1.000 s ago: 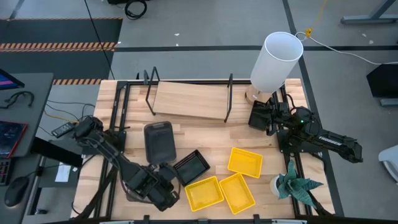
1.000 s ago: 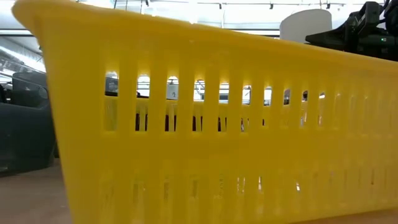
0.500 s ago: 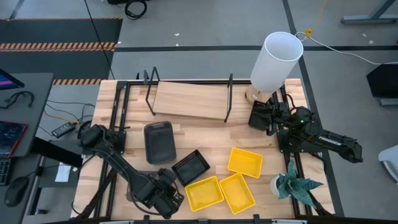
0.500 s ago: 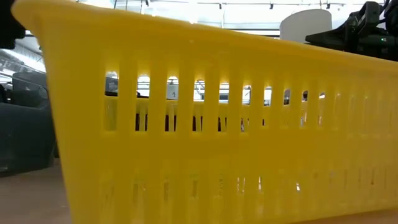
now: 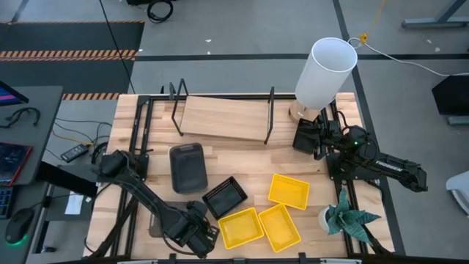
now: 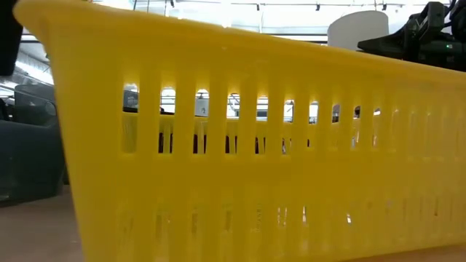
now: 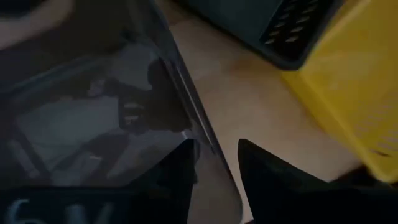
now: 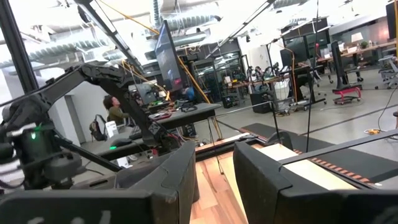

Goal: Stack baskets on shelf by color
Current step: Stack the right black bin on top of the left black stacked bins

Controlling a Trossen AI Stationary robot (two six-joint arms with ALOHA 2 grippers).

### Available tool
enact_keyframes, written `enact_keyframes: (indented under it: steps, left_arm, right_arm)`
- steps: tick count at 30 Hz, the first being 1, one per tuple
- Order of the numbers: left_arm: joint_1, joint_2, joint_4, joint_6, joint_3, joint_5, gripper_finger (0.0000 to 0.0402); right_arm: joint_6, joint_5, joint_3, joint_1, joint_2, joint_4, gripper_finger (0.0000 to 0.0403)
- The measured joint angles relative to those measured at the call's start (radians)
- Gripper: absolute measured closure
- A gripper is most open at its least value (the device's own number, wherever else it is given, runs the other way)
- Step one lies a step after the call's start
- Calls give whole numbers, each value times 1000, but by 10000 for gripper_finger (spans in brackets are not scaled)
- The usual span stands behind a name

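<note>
My left gripper [image 5: 196,233] is near the table's near edge, just left of a yellow basket [image 5: 240,227], and is part open above a smoky grey see-through basket [image 7: 93,124]. Two more yellow baskets [image 5: 279,227] [image 5: 289,191] lie to the right. A black slatted basket [image 5: 226,196] and a second grey basket [image 5: 187,167] rest flat on the table. The light-wood shelf [image 5: 223,117] stands at the far side. My right gripper [image 5: 302,136] waits by the shelf's right end, open by a narrow gap and touching nothing. One yellow basket's wall [image 6: 255,145] fills the low view. My left gripper has the grey basket's side wall below the gap [image 7: 205,146] between its two fingers [image 7: 261,171], both fingers still above the rim. The wall runs lengthwise under the gap.
A tall white cylinder [image 5: 326,70] stands at the far right corner, close behind my right arm. A small potted plant [image 5: 346,216] sits at the near right. Black frame rails [image 5: 138,139] run along the table's left and right sides. Bare wood lies between the shelf and the baskets.
My left gripper has moved toward the table's near edge, closer to the nearest yellow basket, and its arm now shows at the low view's upper left corner. The right arm and the other baskets have stayed where they were.
</note>
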Motion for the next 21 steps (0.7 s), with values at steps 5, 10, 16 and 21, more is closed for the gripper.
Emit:
enact_keyframes:
  steps: [5,10,16,21]
  left_arm:
    - [19,49,22,45,0,81,278]
    - [26,56,44,46,-1,139,309]
    - [15,52,121,17,0,178,387]
    - [3,51,164,9,0,259,387]
  right_arm:
    - [0,0,0,0,0,0,288]
    - [0,0,0,0,0,0,288]
    - [0,0,0,0,0,0,288]
    - [0,0,0,0,0,0,288]
